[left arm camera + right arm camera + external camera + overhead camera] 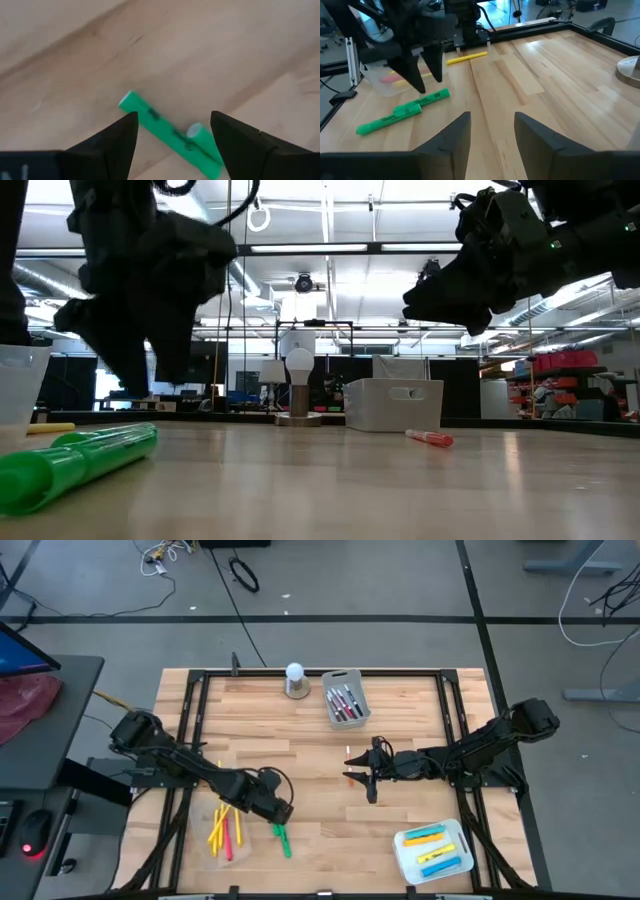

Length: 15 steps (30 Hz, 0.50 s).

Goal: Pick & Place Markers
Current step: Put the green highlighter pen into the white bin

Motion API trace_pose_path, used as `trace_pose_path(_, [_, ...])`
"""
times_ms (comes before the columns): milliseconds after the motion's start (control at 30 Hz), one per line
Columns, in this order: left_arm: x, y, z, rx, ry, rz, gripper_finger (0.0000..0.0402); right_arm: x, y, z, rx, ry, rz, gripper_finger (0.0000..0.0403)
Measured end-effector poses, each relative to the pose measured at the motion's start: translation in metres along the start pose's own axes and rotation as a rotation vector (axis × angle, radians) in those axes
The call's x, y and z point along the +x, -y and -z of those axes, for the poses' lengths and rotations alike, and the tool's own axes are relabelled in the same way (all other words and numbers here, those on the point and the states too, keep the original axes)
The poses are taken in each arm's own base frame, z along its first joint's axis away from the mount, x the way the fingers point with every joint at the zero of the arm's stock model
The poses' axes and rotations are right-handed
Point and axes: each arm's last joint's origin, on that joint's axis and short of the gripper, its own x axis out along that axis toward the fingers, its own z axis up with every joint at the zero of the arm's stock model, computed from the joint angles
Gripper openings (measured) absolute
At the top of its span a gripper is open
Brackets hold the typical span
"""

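High view: left gripper (283,817) hangs at 7 o'clock, fingers spread wide over the green marker (282,839) on the surface (300,740); right gripper (362,776) sits mid-surface, fingers apart, empty.

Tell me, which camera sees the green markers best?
The right wrist view: both green markers lie in full on the table. The left wrist view cuts them off between the open left gripper. The high view shows them tiny. The low view shows one end, close up.

Green marker (172,134) — far end cut by frame edge, left pincer (172,131) fingers overlapping.
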Motion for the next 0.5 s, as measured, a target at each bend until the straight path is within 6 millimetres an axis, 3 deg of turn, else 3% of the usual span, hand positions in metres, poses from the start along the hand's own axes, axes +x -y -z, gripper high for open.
trace_pose_path(133, [0.016, -0.001, 0.004, -0.003, -0.035, -0.053, 0.0254, 0.0, 0.0, 0.0, 0.0, -0.001, 0.0, 0.0155])
trace_pose_path(500, [0.035, -0.003, 0.006, -0.024, -0.037, -0.122, 0.0238, 0.0, 0.0, 0.0, -0.015, -0.002, 0.0, 0.0155])
